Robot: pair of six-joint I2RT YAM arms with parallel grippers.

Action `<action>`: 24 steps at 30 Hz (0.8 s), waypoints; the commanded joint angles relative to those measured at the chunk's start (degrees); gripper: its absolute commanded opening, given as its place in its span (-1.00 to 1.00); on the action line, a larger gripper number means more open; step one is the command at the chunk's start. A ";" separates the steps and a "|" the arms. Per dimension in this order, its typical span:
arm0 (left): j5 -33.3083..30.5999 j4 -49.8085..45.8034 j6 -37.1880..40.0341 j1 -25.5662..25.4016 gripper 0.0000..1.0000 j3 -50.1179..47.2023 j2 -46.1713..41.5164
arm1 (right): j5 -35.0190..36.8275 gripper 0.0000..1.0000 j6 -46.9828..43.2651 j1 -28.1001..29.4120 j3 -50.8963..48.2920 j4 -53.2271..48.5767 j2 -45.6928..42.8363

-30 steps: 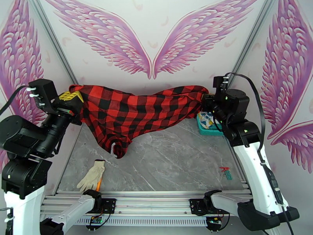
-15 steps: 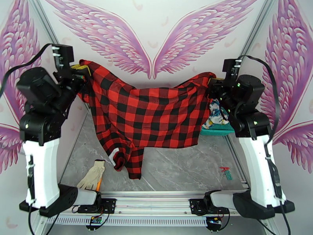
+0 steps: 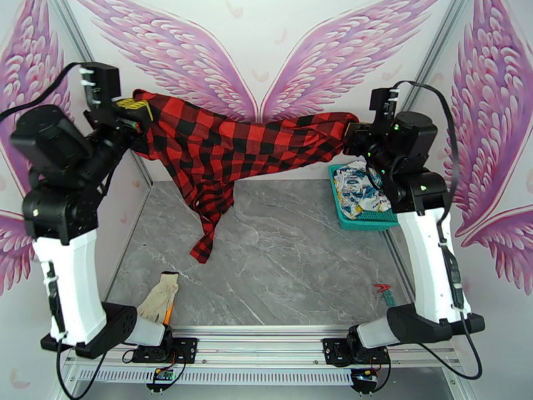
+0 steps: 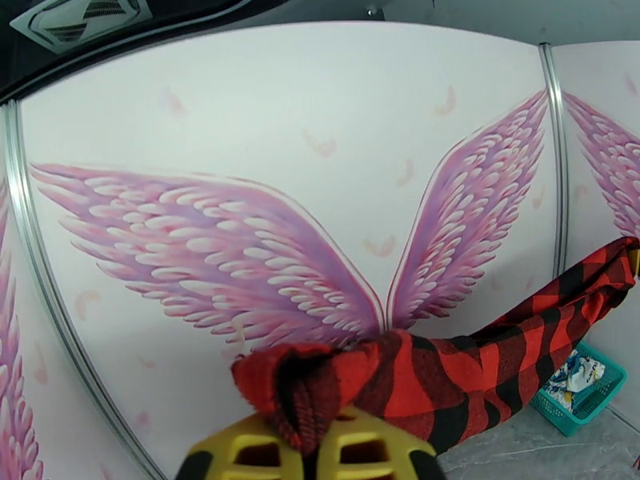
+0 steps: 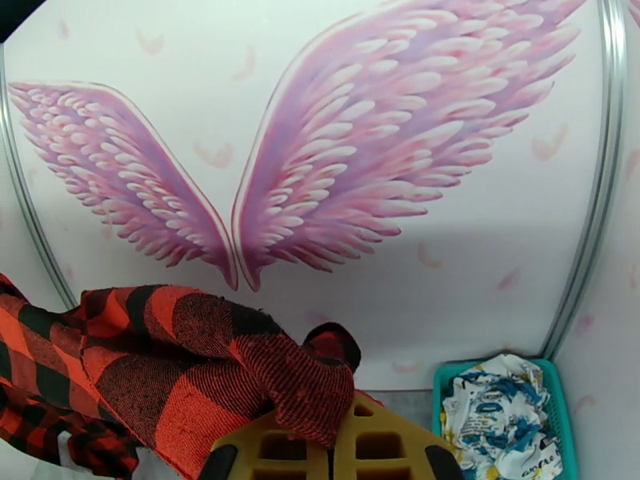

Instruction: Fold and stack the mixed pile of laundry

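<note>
The red-and-black check shirt hangs stretched in the air across the back of the cell, above the table. My left gripper is shut on its left end and my right gripper is shut on its right end. One sleeve dangles down toward the grey tabletop. In the left wrist view the shirt bunches over my left gripper. In the right wrist view the shirt drapes over my right gripper. The white printed garment lies crumpled in the teal basket.
A beige glove lies at the table's near left, with something orange beside it. A small red clip sits near the right edge. The teal basket stands in the back right corner against the winged wall.
Both arms have risen and pulled back. The shirt, hanging spread wide half a second ago, is now higher and drawn into a narrower band with one sleeve trailing down.
</note>
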 commanded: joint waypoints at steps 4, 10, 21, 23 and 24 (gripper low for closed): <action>2.34 2.15 0.60 0.30 -1.00 0.87 -10.29 | 4.90 -1.00 -3.10 -0.47 -2.38 1.26 -13.89; 0.19 1.09 -0.11 0.30 -1.00 0.78 -9.85 | 7.08 -1.00 -5.23 -0.48 -1.84 -0.09 -17.29; 2.29 2.49 -3.52 5.94 -1.00 0.82 12.26 | 1.50 -1.00 0.56 -0.50 -3.37 3.68 3.14; 6.14 5.44 -5.76 8.32 -1.00 -0.22 17.04 | 1.18 -1.00 1.92 -0.41 -3.13 5.70 8.10; 6.93 6.98 -7.02 9.30 -1.00 -0.93 19.47 | 0.49 -1.00 2.66 -0.41 -3.11 6.79 10.62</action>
